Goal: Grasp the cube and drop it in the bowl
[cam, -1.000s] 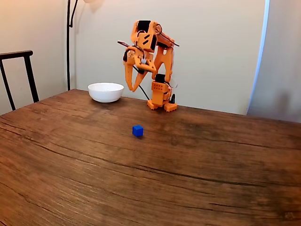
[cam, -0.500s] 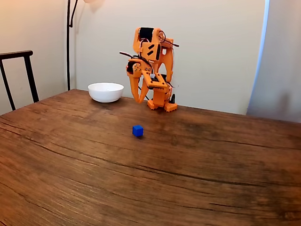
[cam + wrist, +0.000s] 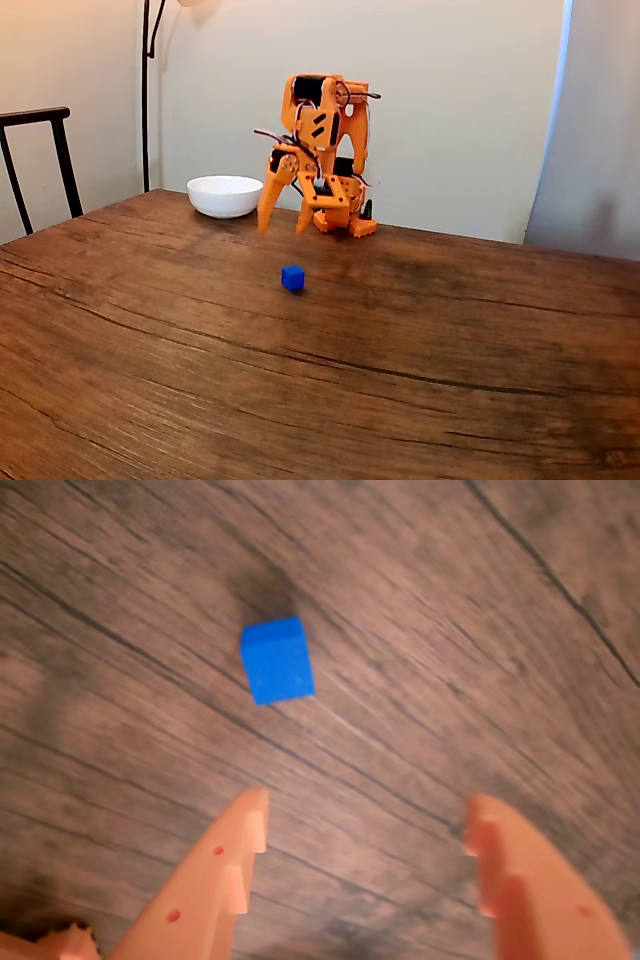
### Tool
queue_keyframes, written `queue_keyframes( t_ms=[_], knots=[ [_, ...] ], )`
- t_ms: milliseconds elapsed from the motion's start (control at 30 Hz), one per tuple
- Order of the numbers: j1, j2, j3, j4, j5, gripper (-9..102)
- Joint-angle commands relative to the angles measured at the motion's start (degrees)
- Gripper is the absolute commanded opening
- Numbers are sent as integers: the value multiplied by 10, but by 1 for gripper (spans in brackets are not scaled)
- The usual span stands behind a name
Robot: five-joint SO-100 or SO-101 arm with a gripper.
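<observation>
Wrist view: dark brown wood-grain tabletop (image 3: pixel 450 630) with long dark grain lines running diagonally. Small solid bright-blue cube (image 3: pixel 277 660) sits flat on it, above and left of centre, no long axis, edges turned a little off the picture's sides, shadow just above it. Orange two-finger gripper (image 3: pixel 365 825) enters from the bottom edge, jaws spread wide, nothing between them; cube is ahead of the fingertips (image 3: pixel 250 810), nearer the left finger, apart from both. Picture is slightly blurred. Fixed view: same table (image 3: pixel 450 400) seen from the front, plain beige wall behind, dark chair back (image 3: pixel 40 160) at left, thin black lamp pole (image 3: pixel 146 95) in the corner, pale curtain (image 3: pixel 590 130) at right. Orange arm (image 3: pixel 325 150) stands at the far table edge, gripper (image 3: pixel 283 222) pointing down above the wood, fingers parted. Cube (image 3: pixel 292 277) lies near table centre, in front of the gripper, untouched. Round plain white shallow bowl (image 3: pixel 225 195) stands left of the arm's base near the far edge, well apart from the cube.
</observation>
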Motion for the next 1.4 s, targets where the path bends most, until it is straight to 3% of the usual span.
queue_keyframes(
  t_ms=[0,133,800,1367],
  knots=[
    [4,3,9,-12,-5,37],
    [2,3,35,-32,-5,43],
    [-33,2,152,-155,-60,43],
    [-54,-76,127,-174,-67,43]
  ],
)
